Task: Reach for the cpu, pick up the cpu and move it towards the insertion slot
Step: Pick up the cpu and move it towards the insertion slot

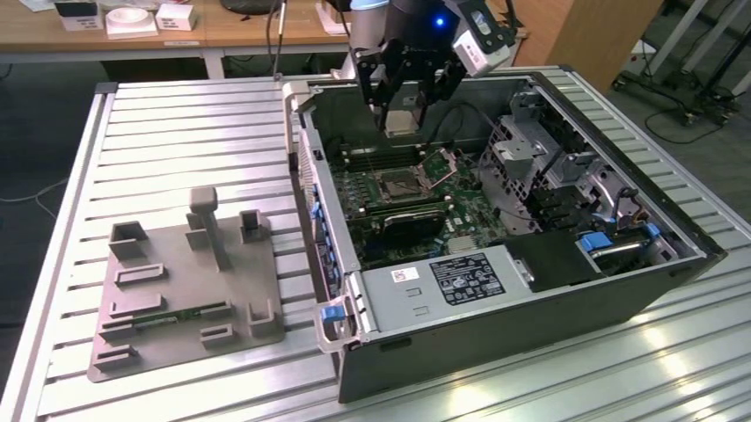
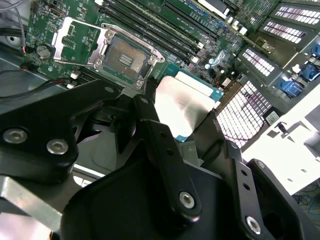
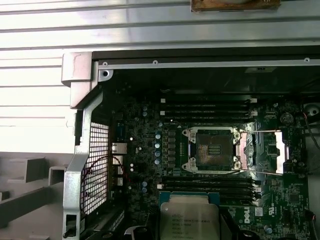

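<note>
Sweeping from the exterior view's left, the grey tray [image 1: 188,281] was seen on the slatted table [image 1: 176,123], close beside the open computer case [image 1: 516,290] on the exterior view's right. Above the case, the gripper [image 1: 403,119] was held over the motherboard [image 1: 405,207], its fingers [image 2: 165,145] clamped on the cpu [image 2: 182,107], which was carried flat with its silvery top showing between them. The insertion slot [image 2: 125,60] lay well below and just beside the chip, its hinged metal plate [image 2: 75,42] folded back and the dark socket exposed. A misaligned or tilted descent was judged the main risk: socket contacts could be bent if the chip were lowered off-square. A slip could also be caused by the narrow grip on the chip's edges.
</note>
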### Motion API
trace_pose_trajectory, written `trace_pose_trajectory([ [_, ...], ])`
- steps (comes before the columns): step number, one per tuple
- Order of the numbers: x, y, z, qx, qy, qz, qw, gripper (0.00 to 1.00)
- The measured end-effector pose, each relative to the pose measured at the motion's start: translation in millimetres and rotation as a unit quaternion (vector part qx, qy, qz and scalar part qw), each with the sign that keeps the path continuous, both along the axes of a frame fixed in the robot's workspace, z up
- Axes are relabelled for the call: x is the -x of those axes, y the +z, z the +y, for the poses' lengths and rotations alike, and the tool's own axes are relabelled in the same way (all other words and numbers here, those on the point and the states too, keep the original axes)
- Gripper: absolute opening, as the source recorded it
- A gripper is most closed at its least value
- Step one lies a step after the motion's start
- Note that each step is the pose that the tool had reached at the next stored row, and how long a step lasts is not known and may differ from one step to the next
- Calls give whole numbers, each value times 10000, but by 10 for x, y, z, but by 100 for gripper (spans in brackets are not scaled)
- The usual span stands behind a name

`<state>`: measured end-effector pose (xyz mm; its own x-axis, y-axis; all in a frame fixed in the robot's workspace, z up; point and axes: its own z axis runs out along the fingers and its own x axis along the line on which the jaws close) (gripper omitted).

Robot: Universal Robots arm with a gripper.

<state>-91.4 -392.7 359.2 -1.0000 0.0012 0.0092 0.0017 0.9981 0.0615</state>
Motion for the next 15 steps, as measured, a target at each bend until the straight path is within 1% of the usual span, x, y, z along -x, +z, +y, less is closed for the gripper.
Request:
trace_pose_trajectory([
  [3, -15, 0, 7, 0, 0, 1, 10000, 55],
  [6, -98, -2, 24, -1, 0, 0, 10000, 55],
  [10, -211, -6, 57, -1, 0, 0, 10000, 55],
  [13, -279, -11, 102, -1, 0, 0, 10000, 55],
  [15, -293, -15, 154, -1, 0, -2, 10000, 55],
])
